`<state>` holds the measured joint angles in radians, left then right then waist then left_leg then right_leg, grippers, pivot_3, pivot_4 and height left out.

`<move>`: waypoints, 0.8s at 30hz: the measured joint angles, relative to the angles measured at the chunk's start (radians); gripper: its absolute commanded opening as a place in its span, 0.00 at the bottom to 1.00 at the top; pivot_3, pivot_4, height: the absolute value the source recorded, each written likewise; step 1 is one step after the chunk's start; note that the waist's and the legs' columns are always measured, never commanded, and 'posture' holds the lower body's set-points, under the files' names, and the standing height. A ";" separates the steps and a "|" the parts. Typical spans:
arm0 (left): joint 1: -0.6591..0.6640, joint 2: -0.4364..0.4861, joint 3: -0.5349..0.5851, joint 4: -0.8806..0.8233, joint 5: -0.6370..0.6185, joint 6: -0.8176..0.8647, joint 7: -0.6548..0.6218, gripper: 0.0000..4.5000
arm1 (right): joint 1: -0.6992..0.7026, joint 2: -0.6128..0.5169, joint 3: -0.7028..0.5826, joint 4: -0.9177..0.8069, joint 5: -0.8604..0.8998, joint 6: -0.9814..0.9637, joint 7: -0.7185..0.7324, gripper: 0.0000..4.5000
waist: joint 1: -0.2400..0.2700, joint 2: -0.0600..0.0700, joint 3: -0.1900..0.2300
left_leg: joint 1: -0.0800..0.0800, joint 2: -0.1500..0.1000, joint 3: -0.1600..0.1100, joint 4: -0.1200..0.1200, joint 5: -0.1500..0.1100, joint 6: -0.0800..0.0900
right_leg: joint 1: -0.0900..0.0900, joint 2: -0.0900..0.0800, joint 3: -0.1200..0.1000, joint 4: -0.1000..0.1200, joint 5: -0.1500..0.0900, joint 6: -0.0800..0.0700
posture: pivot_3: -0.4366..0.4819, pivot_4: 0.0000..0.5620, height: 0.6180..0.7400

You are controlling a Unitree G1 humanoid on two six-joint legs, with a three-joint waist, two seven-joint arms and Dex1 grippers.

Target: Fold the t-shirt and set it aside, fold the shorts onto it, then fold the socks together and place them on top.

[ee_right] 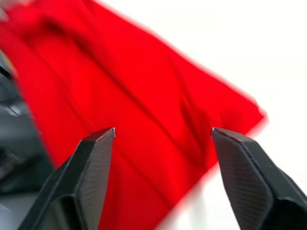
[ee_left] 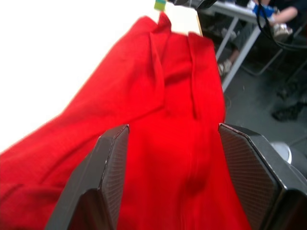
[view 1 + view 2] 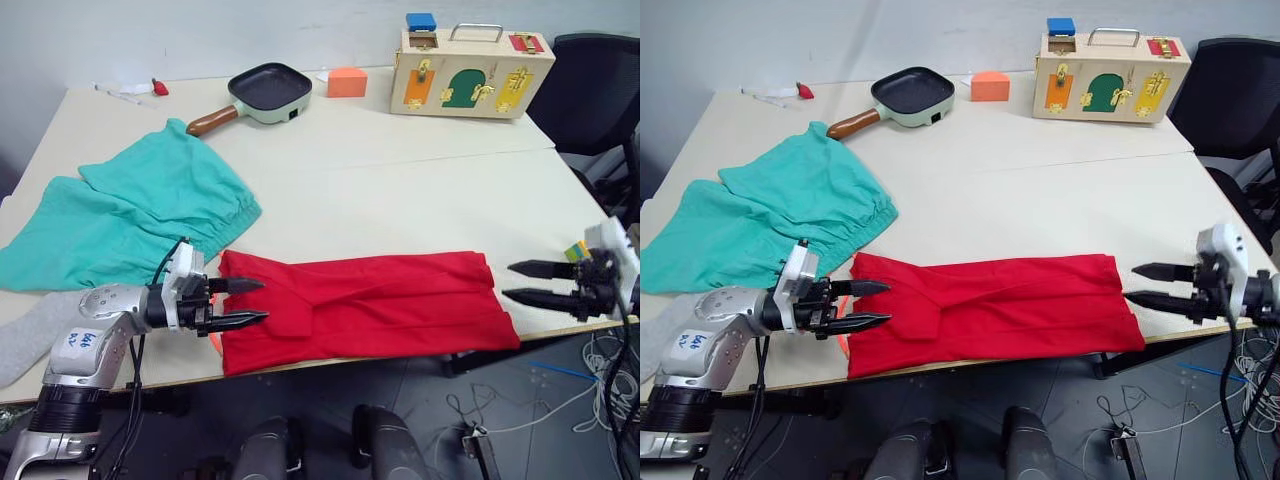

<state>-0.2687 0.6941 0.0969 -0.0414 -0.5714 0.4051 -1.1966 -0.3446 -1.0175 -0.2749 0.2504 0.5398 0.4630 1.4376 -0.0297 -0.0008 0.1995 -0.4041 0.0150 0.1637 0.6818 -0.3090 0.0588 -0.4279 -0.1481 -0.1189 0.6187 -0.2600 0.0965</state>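
Lying along the near edge of the table [image 3: 420,170], the t-shirt [image 3: 370,305] is folded into a long red band, its near edge slightly over the table's rim. My left gripper [image 3: 243,303] points at its left end with both fingers spread wide, the tips over the cloth's edge, nothing between them. My right gripper [image 3: 520,282] hangs just off the shirt's right end, short of the table corner, fingers likewise wide apart and empty. The shorts [image 3: 130,215] lie spread out, teal, behind my left arm, just beside the shirt. One grey sock [image 3: 30,335] rests at the near left corner. A frying pan [image 3: 262,92], an orange block [image 3: 347,81] and a wooden latch box [image 3: 470,72] sit along the far side.
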 measured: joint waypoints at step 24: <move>-0.150 -0.129 -0.212 0.173 0.266 -0.089 0.160 0.01 | -0.311 0.207 0.423 0.290 -0.402 -0.332 0.016 0.00 | 0.007 -0.002 -0.001 | -0.001 -0.001 0.000 0.001 0.005 0.008 | 0.001 0.000 -0.007 0.001 0.001 0.001 | 0.48 0.27 1.00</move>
<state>-0.4188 0.5647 -0.1148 0.1313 -0.3050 0.3163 -1.0363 -0.6553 -0.8107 0.1481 0.5406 0.1382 0.1313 1.4539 -0.0230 -0.0031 0.1982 -0.4053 0.0139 0.1642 0.6824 -0.3045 0.0671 -0.4265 -0.1481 -0.1254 0.6196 -0.2591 0.0978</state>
